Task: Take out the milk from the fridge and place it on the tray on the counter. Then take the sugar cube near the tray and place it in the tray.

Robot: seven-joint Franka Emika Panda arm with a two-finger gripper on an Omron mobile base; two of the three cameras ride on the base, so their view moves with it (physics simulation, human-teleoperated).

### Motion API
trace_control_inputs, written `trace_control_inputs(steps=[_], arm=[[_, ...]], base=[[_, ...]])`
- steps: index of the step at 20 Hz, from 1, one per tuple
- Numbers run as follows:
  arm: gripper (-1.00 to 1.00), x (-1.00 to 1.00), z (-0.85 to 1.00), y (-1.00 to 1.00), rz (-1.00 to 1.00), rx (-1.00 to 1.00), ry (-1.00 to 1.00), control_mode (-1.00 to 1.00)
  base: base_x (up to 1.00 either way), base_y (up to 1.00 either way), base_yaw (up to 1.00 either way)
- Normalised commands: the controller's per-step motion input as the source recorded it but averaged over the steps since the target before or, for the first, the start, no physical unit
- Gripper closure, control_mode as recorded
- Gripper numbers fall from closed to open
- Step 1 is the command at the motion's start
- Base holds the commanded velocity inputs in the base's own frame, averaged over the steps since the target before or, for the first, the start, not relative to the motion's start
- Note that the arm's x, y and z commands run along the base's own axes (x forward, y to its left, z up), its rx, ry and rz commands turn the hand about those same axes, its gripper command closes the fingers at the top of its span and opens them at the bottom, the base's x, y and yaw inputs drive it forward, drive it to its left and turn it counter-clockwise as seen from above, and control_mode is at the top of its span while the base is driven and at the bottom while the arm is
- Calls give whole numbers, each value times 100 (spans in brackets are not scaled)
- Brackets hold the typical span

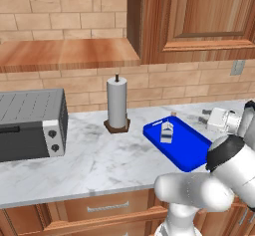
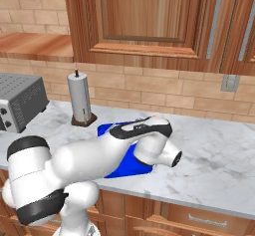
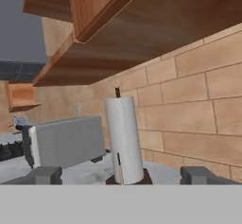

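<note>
The milk (image 1: 167, 131) stands upright on the blue tray (image 1: 187, 150), towards its far left end. On the marble counter (image 1: 99, 160), just past the tray's far edge, rests the tiny tan sugar cube (image 1: 174, 113). My gripper (image 1: 204, 116) hovers to the right of the tray's far end and points left; in the hand view the gripper (image 3: 123, 176) is open with nothing between its fingertips (image 3: 45, 175). My arm covers most of the tray (image 2: 128, 169) in the right base view. The fridge is out of view.
A tall paper-towel roll (image 1: 117, 103) stands left of the tray, and the roll (image 3: 124, 140) sits straight ahead of the hand. A grey toaster oven (image 1: 30, 123) occupies the counter's left end. Wooden cabinets (image 1: 199, 16) hang above. A wall outlet (image 1: 237, 66) is at the right.
</note>
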Motion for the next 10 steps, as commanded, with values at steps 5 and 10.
trace_control_inputs(steps=[5, 10], arm=[[-100, -31, 43, 0, -28, 1, 26, -100], [-100, -21, 26, 0, -26, 0, 21, -100]], base=[[0, 0, 0], [0, 0, 0]])
